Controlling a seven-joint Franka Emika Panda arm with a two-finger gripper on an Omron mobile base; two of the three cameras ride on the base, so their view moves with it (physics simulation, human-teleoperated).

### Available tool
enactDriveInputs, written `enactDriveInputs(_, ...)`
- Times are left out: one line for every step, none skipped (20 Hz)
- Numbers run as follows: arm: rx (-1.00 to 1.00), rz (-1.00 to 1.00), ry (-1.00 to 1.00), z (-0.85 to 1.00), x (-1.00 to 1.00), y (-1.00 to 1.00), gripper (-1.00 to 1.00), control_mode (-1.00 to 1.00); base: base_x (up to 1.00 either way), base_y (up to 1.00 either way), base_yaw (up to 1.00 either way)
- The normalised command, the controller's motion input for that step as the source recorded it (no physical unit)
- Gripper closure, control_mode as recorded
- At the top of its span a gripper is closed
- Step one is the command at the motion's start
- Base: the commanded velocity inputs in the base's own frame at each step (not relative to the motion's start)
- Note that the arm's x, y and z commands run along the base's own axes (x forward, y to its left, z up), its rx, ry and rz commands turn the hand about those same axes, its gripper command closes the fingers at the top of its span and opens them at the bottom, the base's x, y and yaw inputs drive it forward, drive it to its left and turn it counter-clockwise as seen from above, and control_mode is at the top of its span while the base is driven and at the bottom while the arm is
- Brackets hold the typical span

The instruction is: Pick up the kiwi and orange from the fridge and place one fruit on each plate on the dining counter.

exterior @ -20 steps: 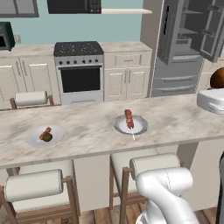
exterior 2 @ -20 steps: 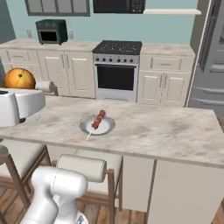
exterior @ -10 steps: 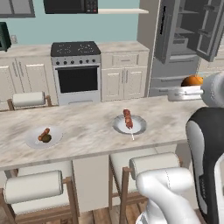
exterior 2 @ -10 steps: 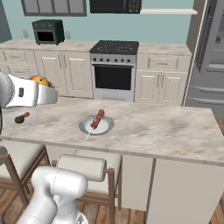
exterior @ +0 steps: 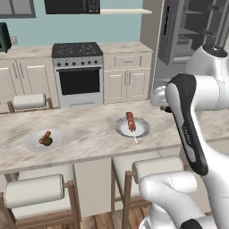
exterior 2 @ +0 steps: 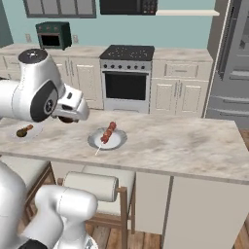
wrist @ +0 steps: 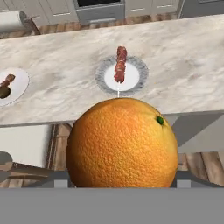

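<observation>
- End effector state: closed on the orange, which sits between the two tips in the hand view and hides most of both
- Position: the orange is carried above the near edge of the surface, short of both plates
- Near plate: holds a meat skewer lying along its middle; the plate rim on either side of it is bare
- Far plate: already holds the kiwi beside a small reddish stick-shaped piece, so the near plate is judged to be the target
- Risk: a round fruit released on top of the skewer is likely to roll off the shallow plate
- Risk: descending straight onto the centre may press the skewer or push it off the plate
- Risk: release from too high may cause a bounce over the rim
- Fridge: stands with its door open behind the surface
</observation>
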Motion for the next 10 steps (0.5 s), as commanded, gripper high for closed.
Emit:
enactDriveInputs(0.0, 0.06, 0.47, -0.87, 0.93, 0.0, 1.0, -1.0, 0.0, 0.0, 0.0)
enactDriveInputs(0.0, 0.05, 0.45, -0.87, 0.91, 0.0, 1.0, -1.0, 0.0, 0.0, 0.0)
enactDriveInputs(0.0, 0.03, 0.42, -0.84, 0.88, 0.0, 1.0, -1.0, 0.0, 0.0, 0.0)
enactDriveInputs(0.0, 0.03, 0.34, -0.74, 0.88, 0.0, 1.0, -1.0, 0.0, 0.0, 0.0)
enactDriveInputs(0.0, 0.03, 0.3, -0.7, 0.84, 0.0, 1.0, -1.0, 0.0, 0.0, 0.0)
enactDriveInputs(0.0, 0.03, 0.27, -0.64, 0.85, 0.0, 1.0, -1.0, 0.0, 0.0, 0.0)
enactDriveInputs(0.0, 0.04, 0.27, -0.64, 0.85, 0.0, 1.0, -1.0, 0.0, 0.0, 0.0)
enactDriveInputs(0.0, 0.05, 0.26, -0.61, 0.81, 0.0, 1.0, -1.0, 0.0, 0.0, 0.0)
enactDriveInputs(0.0, 0.05, 0.28, -0.63, 0.81, 0.0, 1.0, -1.0, 0.0, 0.0, 0.0)
enactDriveInputs(0.0, 0.05, 0.28, -0.65, 0.78, 0.0, 1.0, -1.0, 0.0, 0.0, 0.0)
